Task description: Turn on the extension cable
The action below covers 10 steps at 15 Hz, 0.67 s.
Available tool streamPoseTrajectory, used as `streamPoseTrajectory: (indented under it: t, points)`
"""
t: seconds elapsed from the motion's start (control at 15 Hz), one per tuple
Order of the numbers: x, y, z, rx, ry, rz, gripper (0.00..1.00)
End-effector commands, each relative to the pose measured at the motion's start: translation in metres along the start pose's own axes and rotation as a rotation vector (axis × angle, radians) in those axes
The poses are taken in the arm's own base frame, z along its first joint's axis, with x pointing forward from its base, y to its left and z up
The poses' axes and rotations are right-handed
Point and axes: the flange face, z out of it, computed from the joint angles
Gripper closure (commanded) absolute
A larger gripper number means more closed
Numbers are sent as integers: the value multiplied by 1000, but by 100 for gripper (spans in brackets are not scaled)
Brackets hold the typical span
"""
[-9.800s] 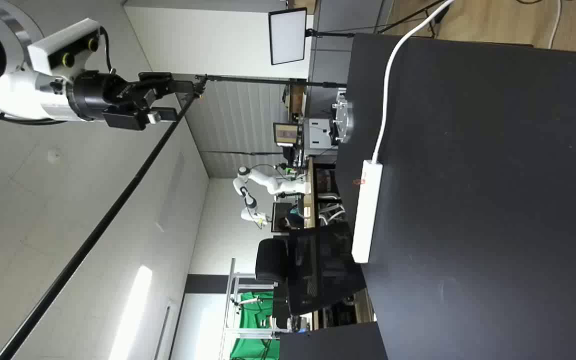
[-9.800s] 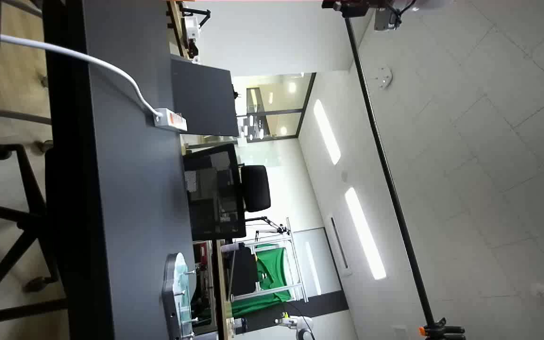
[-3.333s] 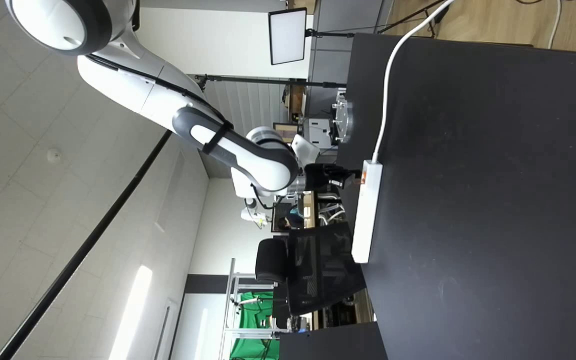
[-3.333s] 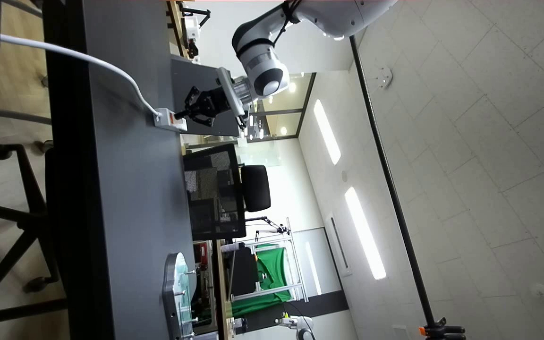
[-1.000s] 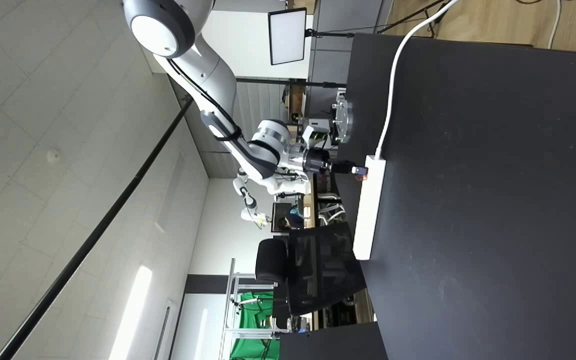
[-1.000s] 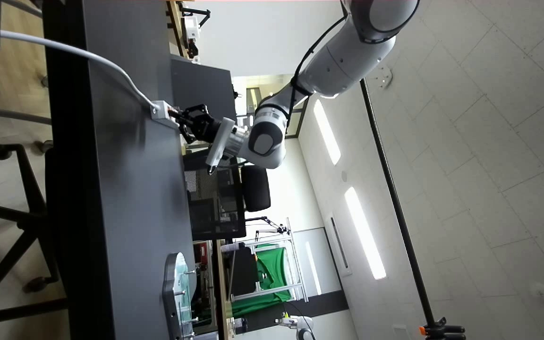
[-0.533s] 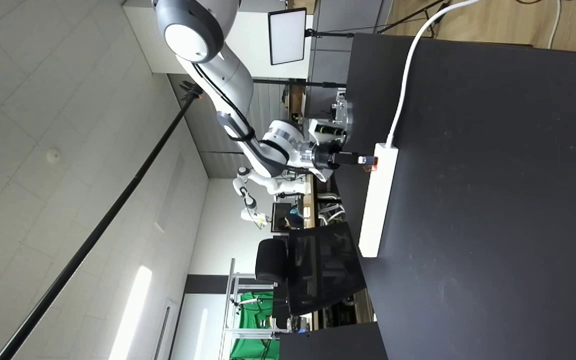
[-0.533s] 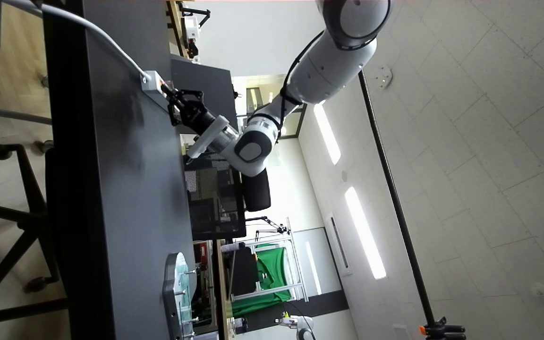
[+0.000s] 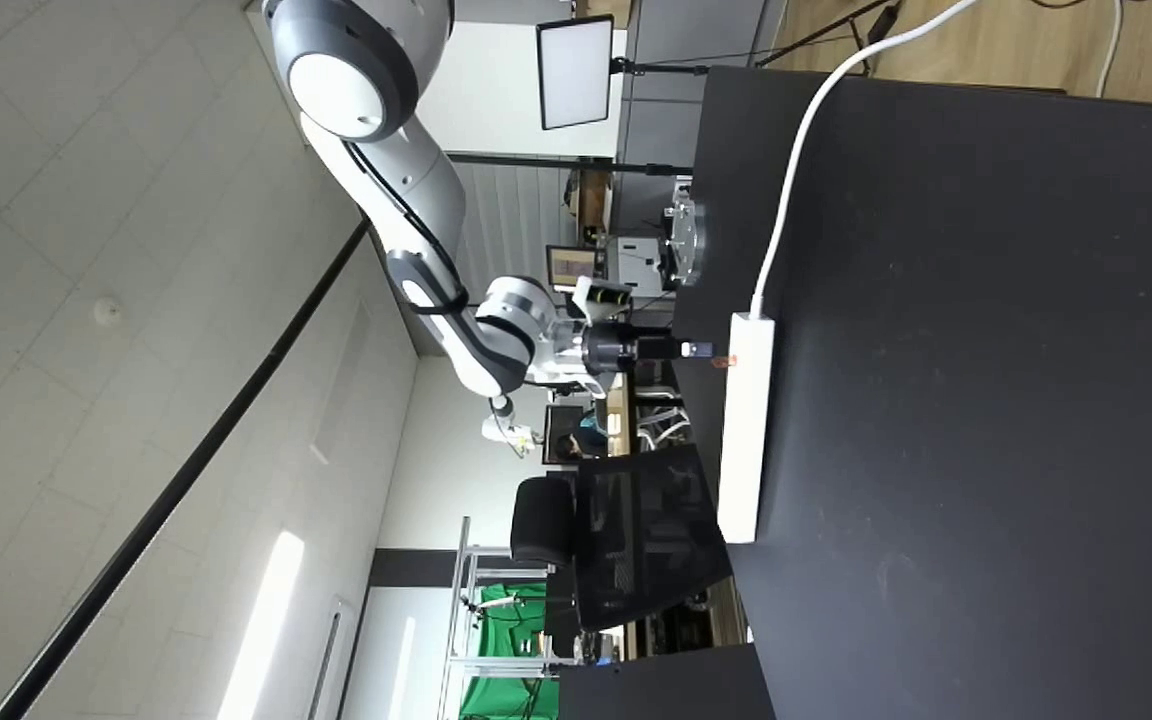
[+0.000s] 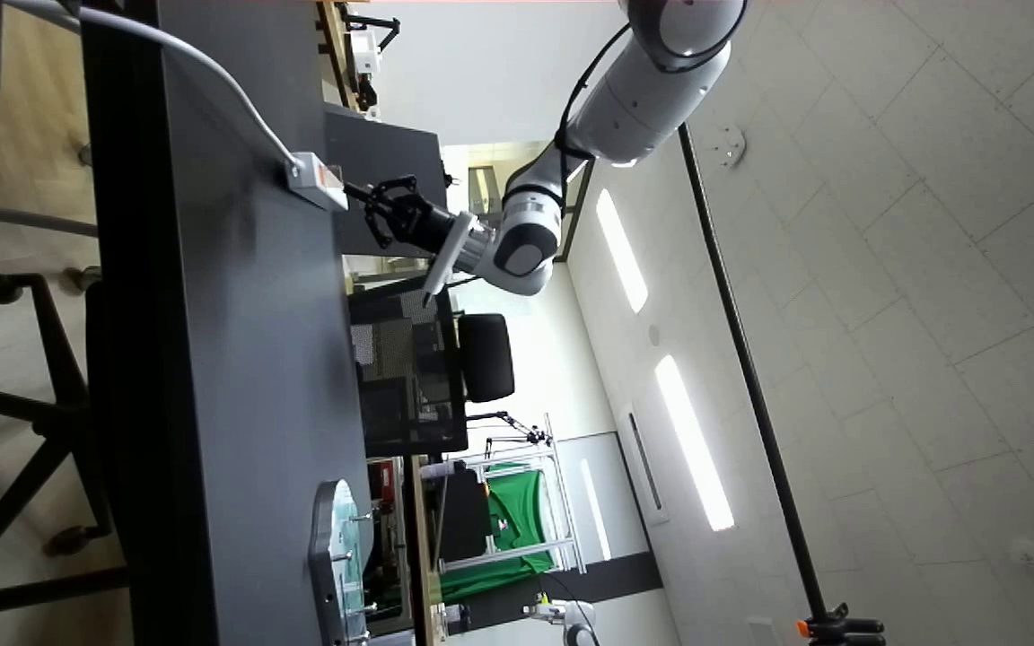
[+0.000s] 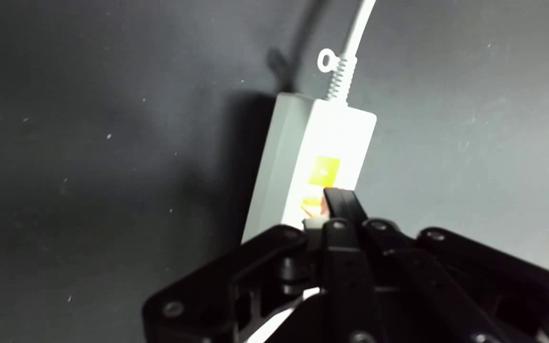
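Note:
The extension cable (image 9: 748,440) is a long white strip lying on the black table, its white cord (image 9: 798,160) leaving one end. Near that end an orange-red piece (image 9: 724,361) stands out from its upper face. In the wrist view a yellow patch (image 11: 325,171) shows on the strip (image 11: 339,133); whether it is lit I cannot tell. My gripper (image 9: 704,350) is shut and empty, its tips a small gap above the strip beside the orange-red piece. Whether they touch that piece is unclear. The black fingers (image 11: 343,205) hide part of that area in the wrist view.
Both exterior pictures lie on their side. A clear plate with metal posts (image 10: 346,556) sits on the table (image 10: 257,359). A black mesh chair (image 9: 651,540) stands beyond the table edge. The cord (image 10: 185,54) runs off the table's side.
The arm came down from high up to the strip and pushed it across the table. In the last half second the gripper lifted slightly off, and the strip slid partly back.

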Motion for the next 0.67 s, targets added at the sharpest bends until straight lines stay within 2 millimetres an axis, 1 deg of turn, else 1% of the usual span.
streamPoseTrajectory:
  t: [0.0,0.13,0.27,0.33,0.4,0.53,0.6]
  points:
    - [13,-38,-67,-126,-28,32,100]
    - [15,-57,-94,-171,-32,25,100]
    - [17,-70,-115,-217,-36,15,100]
    - [18,-75,-122,-241,-42,20,74]
    - [18,-78,-126,-258,-52,16,72]
    - [19,-81,-132,-300,-73,19,61]
    - [19,-83,-132,-314,-93,17,53]
